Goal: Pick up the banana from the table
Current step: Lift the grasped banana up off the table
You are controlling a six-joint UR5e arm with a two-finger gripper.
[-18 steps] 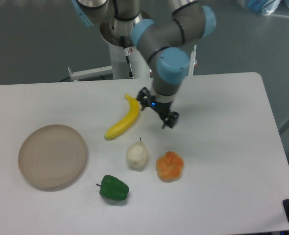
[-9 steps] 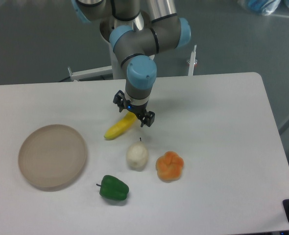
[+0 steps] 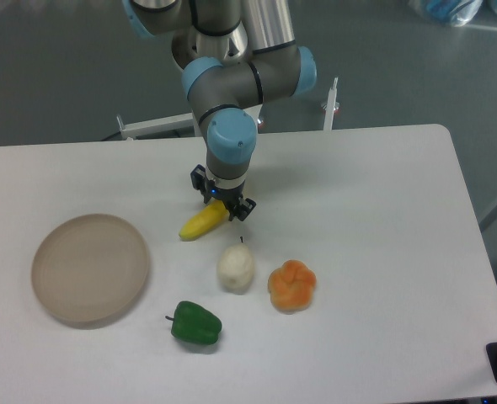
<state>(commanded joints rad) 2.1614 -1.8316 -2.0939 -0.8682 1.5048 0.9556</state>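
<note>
Fingers (image 3: 221,194) of the gripper are set apart, one on each side of the banana's (image 3: 201,225) middle; whether they touch it cannot be told. Only the lower part of the banana is seen: bright yellow, smooth, slim, lying slantwise on the white worktop (image 3: 375,252). A pale pear (image 3: 235,268), an orange lobed fruit (image 3: 291,285), a green pepper (image 3: 195,324) and a beige plate (image 3: 90,268) are placed nearby.

Hand (image 3: 221,194) hides banana's (image 3: 201,223) upper half.
</note>
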